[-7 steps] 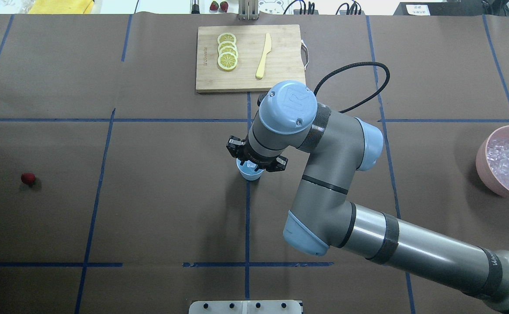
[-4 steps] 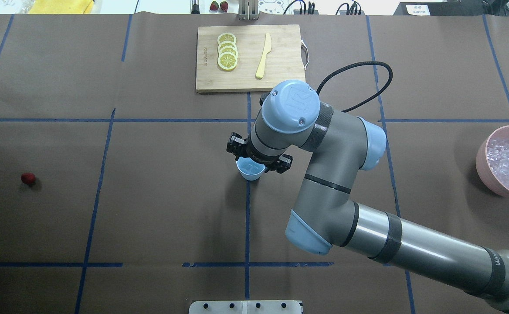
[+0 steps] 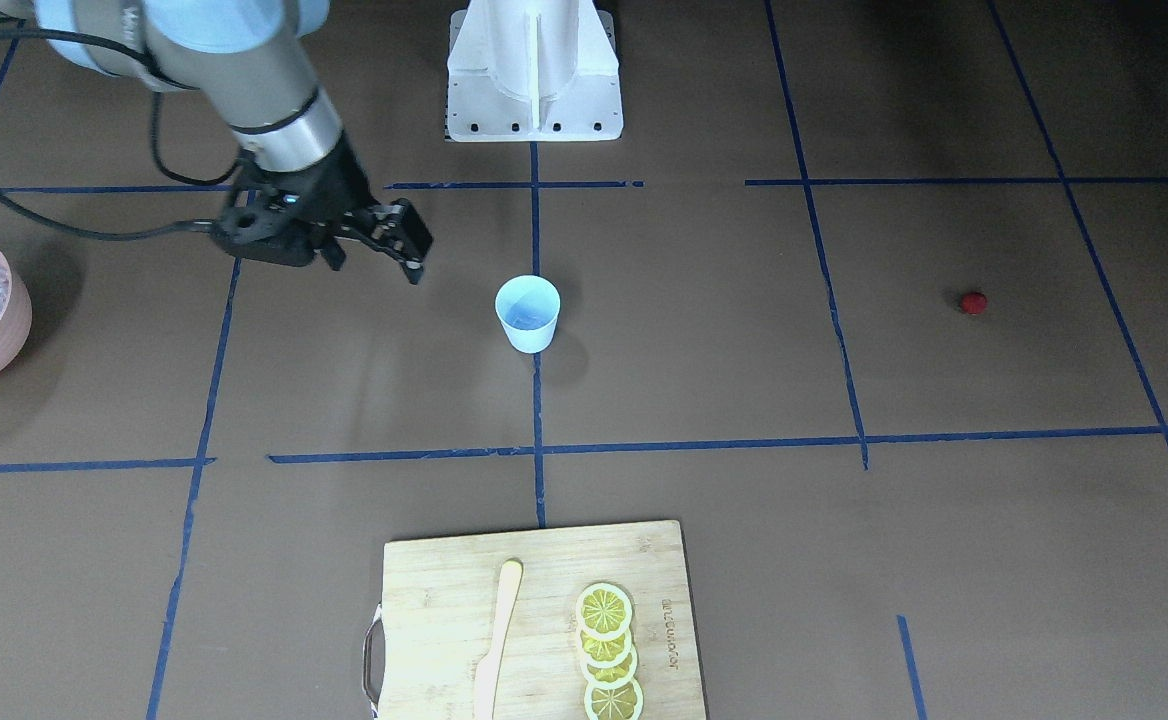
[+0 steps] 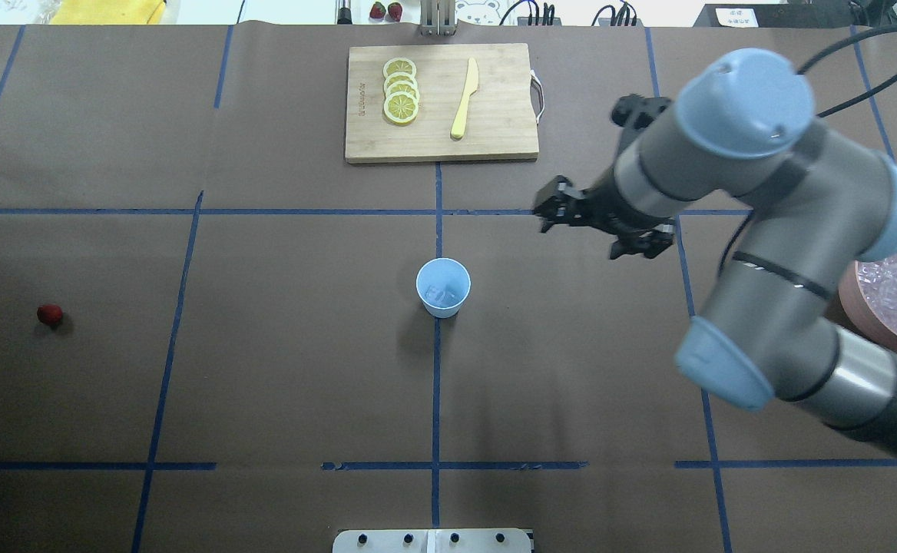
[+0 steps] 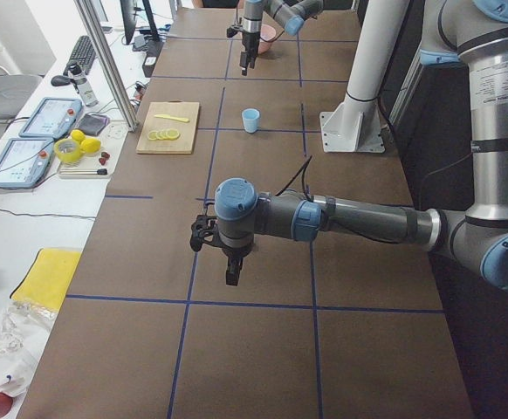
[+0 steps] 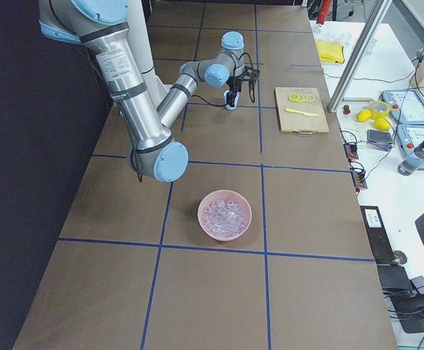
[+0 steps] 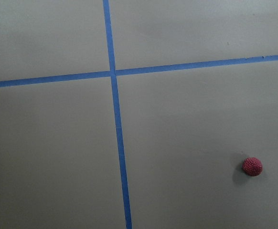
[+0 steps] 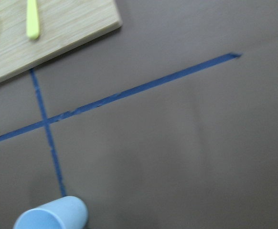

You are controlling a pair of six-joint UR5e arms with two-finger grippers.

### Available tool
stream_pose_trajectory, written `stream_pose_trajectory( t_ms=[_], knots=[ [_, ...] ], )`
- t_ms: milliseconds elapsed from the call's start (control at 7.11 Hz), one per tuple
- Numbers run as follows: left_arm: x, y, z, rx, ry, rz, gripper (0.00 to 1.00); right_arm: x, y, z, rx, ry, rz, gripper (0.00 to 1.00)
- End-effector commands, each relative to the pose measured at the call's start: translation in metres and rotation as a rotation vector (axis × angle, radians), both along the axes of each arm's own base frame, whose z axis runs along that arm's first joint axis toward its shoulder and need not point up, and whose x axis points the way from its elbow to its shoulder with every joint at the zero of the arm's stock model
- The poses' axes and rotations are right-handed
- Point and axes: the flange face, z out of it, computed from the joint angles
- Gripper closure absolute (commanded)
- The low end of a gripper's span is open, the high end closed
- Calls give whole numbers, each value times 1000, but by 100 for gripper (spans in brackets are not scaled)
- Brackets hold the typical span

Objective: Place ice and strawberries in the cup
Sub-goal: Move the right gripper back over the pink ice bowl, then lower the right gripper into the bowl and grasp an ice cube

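Observation:
The light-blue cup (image 4: 442, 287) stands upright at the table's middle, with a clear ice cube (image 4: 439, 293) inside; it also shows in the front view (image 3: 527, 313) and the right wrist view (image 8: 50, 214). My right gripper (image 4: 594, 228) is open and empty, raised to the right of the cup and apart from it; it also shows in the front view (image 3: 374, 262). The dark-red strawberry (image 4: 50, 313) lies alone at the far left, and shows in the left wrist view (image 7: 252, 166). My left gripper (image 5: 230, 275) shows only in the left view; I cannot tell if it is open.
A pink bowl (image 4: 852, 296) full of ice cubes stands at the right edge, partly behind my right arm. A wooden cutting board (image 4: 494, 138) with lemon slices (image 4: 401, 91) and a yellow knife (image 4: 464, 98) lies at the far middle.
My right gripper was open just above the cup. It has swung away to the right and farther back, leaving the cup uncovered with ice in it.

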Motion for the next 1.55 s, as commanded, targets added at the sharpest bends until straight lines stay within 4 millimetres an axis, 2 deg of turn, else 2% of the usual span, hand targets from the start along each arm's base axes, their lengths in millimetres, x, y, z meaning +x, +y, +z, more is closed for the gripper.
stream_pose_trajectory(
  t_ms=[0,141,281,422,563,844,985,1125,1407],
  knots=[
    [0,0,0,-1,0,0,0,124,11,103,103,105,-109,1],
    [0,0,0,-1,0,0,0,182,14,158,162,176,-171,1],
    [0,0,0,1,0,0,0,228,17,203,199,204,-244,1],
    [0,0,1,-2,0,0,0,263,15,250,216,218,-306,1],
    [0,0,1,-2,0,0,0,278,9,285,189,230,-323,1],
    [0,0,1,-2,1,0,0,274,-6,328,138,232,-305,1],
    [0,0,1,-2,1,0,0,270,-19,357,161,226,-291,1],
    [0,0,-1,2,2,0,0,267,-24,372,167,211,-258,2],
    [0,0,-2,4,3,0,0,266,-24,367,166,196,-220,2]
  ],
)
